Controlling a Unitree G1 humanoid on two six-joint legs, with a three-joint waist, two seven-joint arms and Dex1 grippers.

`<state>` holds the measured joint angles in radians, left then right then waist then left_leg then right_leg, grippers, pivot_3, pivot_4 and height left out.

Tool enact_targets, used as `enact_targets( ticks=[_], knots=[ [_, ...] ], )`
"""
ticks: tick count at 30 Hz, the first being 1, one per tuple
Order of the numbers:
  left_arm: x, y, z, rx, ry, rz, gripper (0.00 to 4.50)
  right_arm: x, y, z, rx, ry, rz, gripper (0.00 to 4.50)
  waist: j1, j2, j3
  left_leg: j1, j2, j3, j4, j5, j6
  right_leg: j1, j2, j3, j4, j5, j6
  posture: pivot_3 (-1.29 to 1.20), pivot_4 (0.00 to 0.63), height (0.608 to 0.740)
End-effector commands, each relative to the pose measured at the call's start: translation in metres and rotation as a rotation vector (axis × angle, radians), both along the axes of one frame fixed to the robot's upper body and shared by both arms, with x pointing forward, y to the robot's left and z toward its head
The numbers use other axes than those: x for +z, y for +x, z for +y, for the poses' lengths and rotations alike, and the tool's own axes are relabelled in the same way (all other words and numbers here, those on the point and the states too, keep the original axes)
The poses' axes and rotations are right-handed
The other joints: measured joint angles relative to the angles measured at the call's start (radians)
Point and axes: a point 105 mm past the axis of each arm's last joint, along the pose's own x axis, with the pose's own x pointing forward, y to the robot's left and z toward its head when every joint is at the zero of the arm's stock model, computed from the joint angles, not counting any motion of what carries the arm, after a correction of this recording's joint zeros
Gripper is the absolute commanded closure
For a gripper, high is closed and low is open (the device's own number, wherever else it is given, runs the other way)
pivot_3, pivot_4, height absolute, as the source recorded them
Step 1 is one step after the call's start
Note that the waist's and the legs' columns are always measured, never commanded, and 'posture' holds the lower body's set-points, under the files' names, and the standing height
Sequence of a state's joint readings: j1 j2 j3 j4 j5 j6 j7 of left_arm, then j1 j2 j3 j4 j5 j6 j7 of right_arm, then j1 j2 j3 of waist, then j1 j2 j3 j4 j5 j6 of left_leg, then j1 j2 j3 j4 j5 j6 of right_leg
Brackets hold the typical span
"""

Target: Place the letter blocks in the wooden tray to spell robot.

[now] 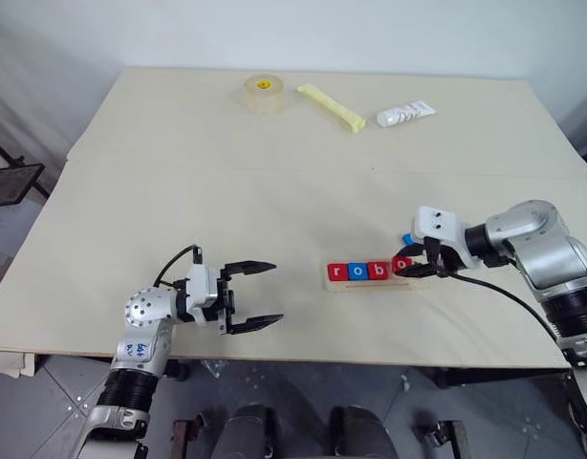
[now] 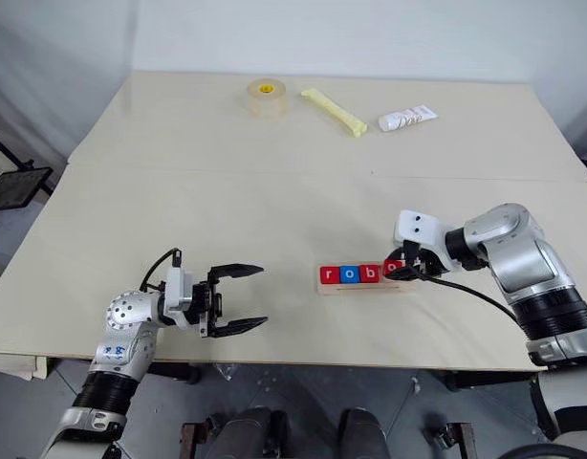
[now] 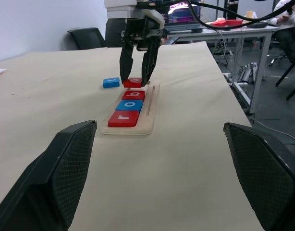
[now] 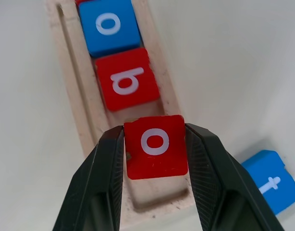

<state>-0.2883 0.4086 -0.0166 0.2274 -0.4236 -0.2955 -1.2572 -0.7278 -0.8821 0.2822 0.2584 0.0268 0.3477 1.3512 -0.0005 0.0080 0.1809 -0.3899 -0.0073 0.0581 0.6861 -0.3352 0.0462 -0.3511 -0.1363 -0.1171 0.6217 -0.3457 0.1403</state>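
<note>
Right pincer (image 4: 156,144) grips the red square "o" tile (image 4: 156,146) over the long pale wooden tray (image 4: 70,96), which already holds r, o, b; the blue square "t" tile (image 4: 270,180) waits beside it. Left pincer (image 1: 253,297) gapes empty.

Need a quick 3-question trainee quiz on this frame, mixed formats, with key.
1. True or false: the left gripper holds a letter block.
2. Which block is the right gripper shut on? A) blue t B) red o C) red b
3. Fill in: the blue t block lies on the ____, beside the far end of the wooden tray.

Key:
1. False. It is open, with nothing between its fingers, above the table and apart from the tray.
2. B. The red o block sits between its fingers over the tray, next to the red b block.
3. table
</note>
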Motion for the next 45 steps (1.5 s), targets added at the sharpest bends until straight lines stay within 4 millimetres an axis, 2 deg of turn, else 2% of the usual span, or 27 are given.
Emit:
enact_targets(
  ticks=[1,3,10,12,15,18,23,29,45],
  knots=[
    [0.006,-0.003,0.001,0.007,0.001,-0.036,0.00,0.007,0.002,0.005,0.031,0.002,-0.022,3.04,-0.001,0.000,0.000,0.000,0.000,0.000,0.000,0.000,0.000,0.000,0.000,0.000,0.000,0.000,0.000,0.00,0.150,0.740],
    [0.006,-0.003,0.001,0.011,0.000,-0.036,0.00,0.006,0.000,0.006,0.053,-0.002,-0.008,3.04,-0.002,0.000,0.000,0.000,0.000,0.000,0.000,0.000,0.000,0.000,0.000,0.000,0.000,0.000,0.000,0.00,0.150,0.740],
    [0.007,-0.002,0.000,0.019,-0.003,-0.038,0.00,0.010,-0.004,0.016,0.082,0.041,-0.005,0.63,-0.001,0.000,0.000,0.000,0.000,0.000,0.000,0.000,0.000,0.000,0.000,0.000,0.000,0.000,0.000,0.00,0.150,0.740],
    [0.007,-0.001,0.000,0.019,-0.003,-0.038,0.00,0.012,-0.005,0.016,0.080,0.044,-0.009,0.07,0.000,0.000,0.000,0.000,0.000,0.000,0.000,0.000,0.000,0.000,0.000,0.000,0.000,0.000,0.000,0.00,0.150,0.740],
    [0.008,-0.001,-0.001,0.018,-0.002,-0.039,0.00,0.017,-0.002,0.013,0.049,0.060,-0.039,0.07,0.000,0.000,0.000,0.000,0.000,0.000,0.000,0.000,0.000,0.000,0.000,0.000,0.000,0.000,0.000,0.00,0.150,0.740],
    [0.007,-0.001,-0.001,0.014,-0.002,-0.037,0.00,0.021,-0.008,-0.001,0.007,0.078,-0.043,0.75,0.001,0.000,0.000,0.000,0.000,0.000,0.000,0.000,0.000,0.000,0.000,0.000,0.000,0.000,0.000,0.00,0.150,0.740],
    [0.008,0.002,-0.002,0.004,0.000,-0.034,0.00,0.019,-0.012,-0.025,-0.066,0.045,-0.050,2.47,0.002,0.000,0.000,0.000,0.000,0.000,0.000,0.000,0.000,0.000,0.000,0.000,0.000,0.000,0.000,0.00,0.150,0.740],
    [0.009,0.004,-0.004,-0.009,0.003,-0.036,0.00,0.013,-0.011,-0.032,-0.086,0.030,-0.051,4.47,-0.002,0.000,0.000,0.000,0.000,0.002,-0.001,0.000,0.000,-0.001,0.000,0.000,0.000,0.000,0.000,0.00,0.150,0.740],
    [0.008,0.002,-0.001,0.000,0.006,-0.035,0.00,0.005,-0.007,-0.007,-0.041,0.087,-0.040,4.47,0.000,0.000,0.000,0.000,0.000,0.002,-0.001,0.000,0.000,-0.001,0.000,0.000,0.000,0.000,0.000,0.00,0.150,0.740]
  ],
)
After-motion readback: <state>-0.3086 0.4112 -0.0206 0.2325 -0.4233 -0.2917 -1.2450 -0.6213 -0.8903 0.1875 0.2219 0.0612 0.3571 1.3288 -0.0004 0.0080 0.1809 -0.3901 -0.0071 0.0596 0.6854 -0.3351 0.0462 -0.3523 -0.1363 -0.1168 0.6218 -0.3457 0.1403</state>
